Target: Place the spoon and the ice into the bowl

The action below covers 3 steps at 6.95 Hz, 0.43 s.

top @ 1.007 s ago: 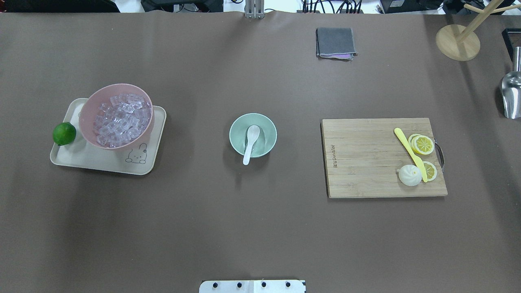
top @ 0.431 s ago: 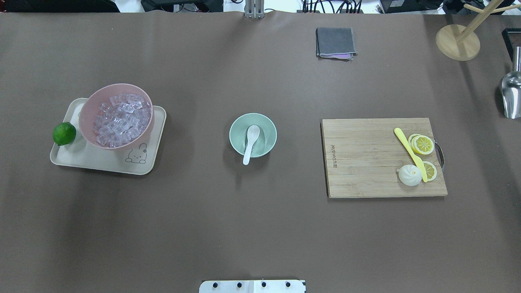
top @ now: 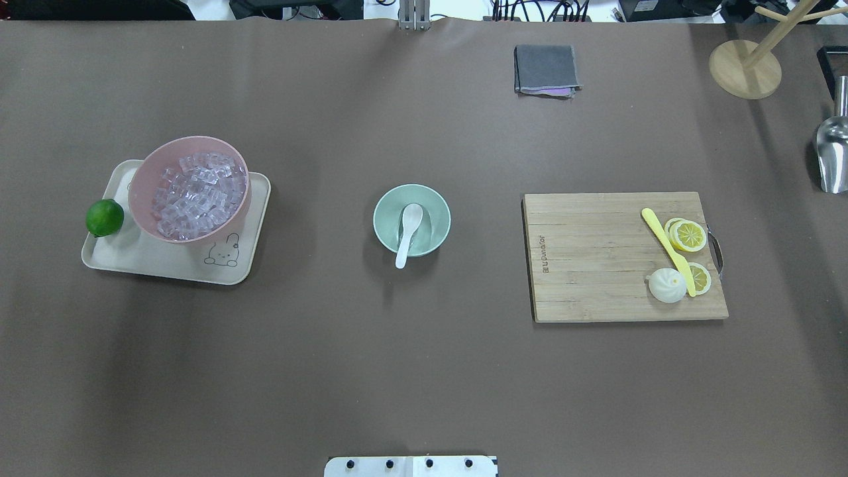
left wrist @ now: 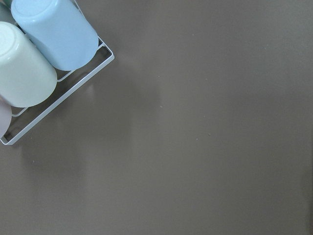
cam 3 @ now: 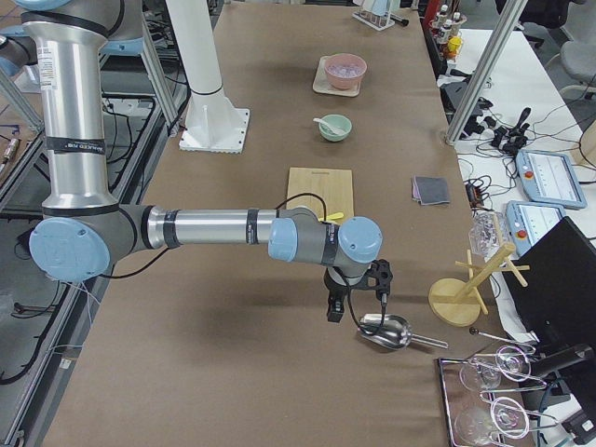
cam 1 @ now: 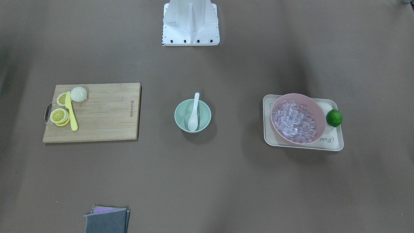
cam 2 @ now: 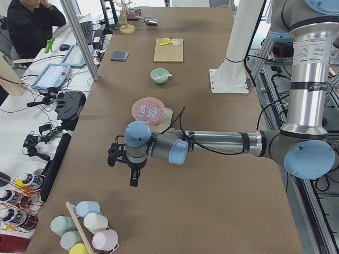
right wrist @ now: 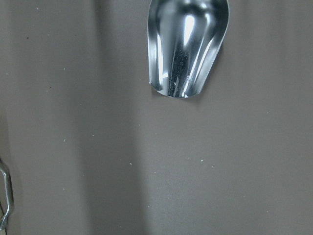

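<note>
Half is judged done, the spoon [top: 407, 232] lying in the mint-green bowl [top: 382, 207]; for the ice [top: 195, 195], the metal scoop [right wrist: 188, 44] by the right hand [cam 3: 357, 307] (empty; whether it is open is not discernible) must be grasped.

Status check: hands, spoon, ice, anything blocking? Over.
Left hand by cups, right hand by metal scoop; both empty, open or closed unreadable. Spoon in mint bowl; ice all in pink bowl. Nothing between bowls.
</note>
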Tool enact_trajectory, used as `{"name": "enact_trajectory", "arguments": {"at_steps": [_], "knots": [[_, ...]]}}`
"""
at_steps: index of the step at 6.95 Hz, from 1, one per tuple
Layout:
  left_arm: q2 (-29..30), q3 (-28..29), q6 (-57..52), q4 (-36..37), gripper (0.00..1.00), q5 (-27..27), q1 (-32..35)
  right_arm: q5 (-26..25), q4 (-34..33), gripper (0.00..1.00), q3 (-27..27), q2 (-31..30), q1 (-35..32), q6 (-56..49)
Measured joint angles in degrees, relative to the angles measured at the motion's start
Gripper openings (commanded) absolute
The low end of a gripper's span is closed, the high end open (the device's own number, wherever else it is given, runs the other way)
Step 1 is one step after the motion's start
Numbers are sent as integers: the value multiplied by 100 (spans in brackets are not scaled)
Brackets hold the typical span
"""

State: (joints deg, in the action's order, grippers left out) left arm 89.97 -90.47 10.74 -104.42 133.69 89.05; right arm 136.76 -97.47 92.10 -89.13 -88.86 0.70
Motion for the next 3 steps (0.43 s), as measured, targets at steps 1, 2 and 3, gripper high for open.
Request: {"name": "enact_trajectory", "arguments": {"at_steps": [1,2,3], "knots": [[1,4,4,0,98,-1,-1,0,0,100,0,0,0,0],[1,8,4,2,98,1,0,-2,0,100,3,11,0,2],[-5,13,1,6,98,3,1,-4,0,100,6,29,0,6]]}}
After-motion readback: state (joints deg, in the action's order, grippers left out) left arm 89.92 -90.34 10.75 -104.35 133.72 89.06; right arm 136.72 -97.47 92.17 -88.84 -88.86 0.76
